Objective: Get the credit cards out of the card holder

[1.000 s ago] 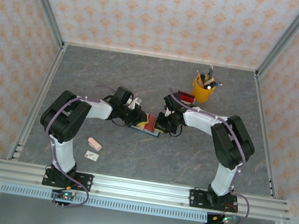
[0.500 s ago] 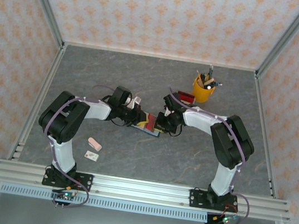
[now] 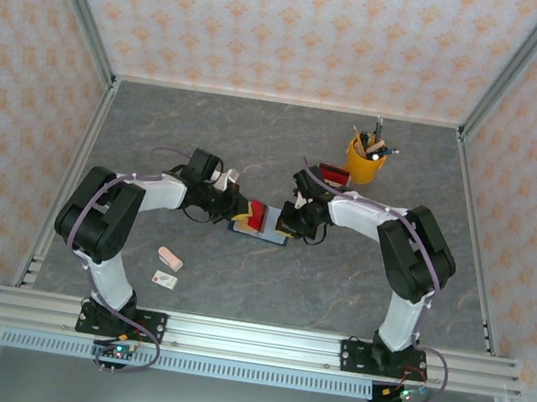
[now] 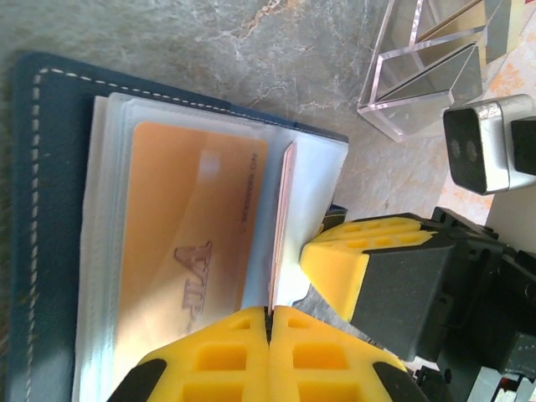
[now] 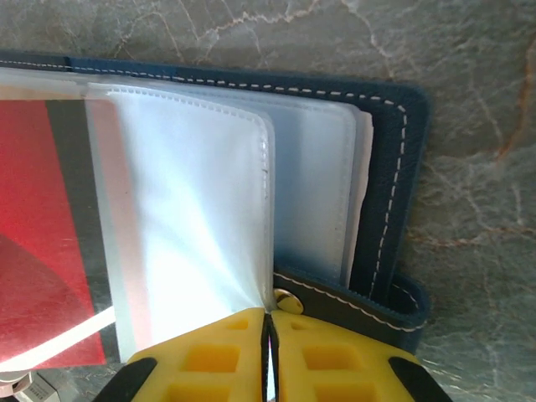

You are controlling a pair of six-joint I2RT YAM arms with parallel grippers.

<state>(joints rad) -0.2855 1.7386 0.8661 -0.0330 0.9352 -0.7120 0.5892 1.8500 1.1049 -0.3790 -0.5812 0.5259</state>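
Grey marbled bench [image 3: 357, 285] carries the open card holder [image 3: 267, 238] midway between both arms. Left wrist: the left pincer [image 4: 269, 322] is clamped on the red card [image 4: 280, 226], whose long axis runs toward 12 o'clock. Right wrist: the right pincer [image 5: 268, 327] pinches a clear sleeve [image 5: 193, 209].

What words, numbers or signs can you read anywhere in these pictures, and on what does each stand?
"VIP": on the orange card in the holder, its letters turned sideways in the left wrist view.
Fine print line near that card's edge: too small to read.
Marks on the white card: too small to read.
Red card: no text can be made out.
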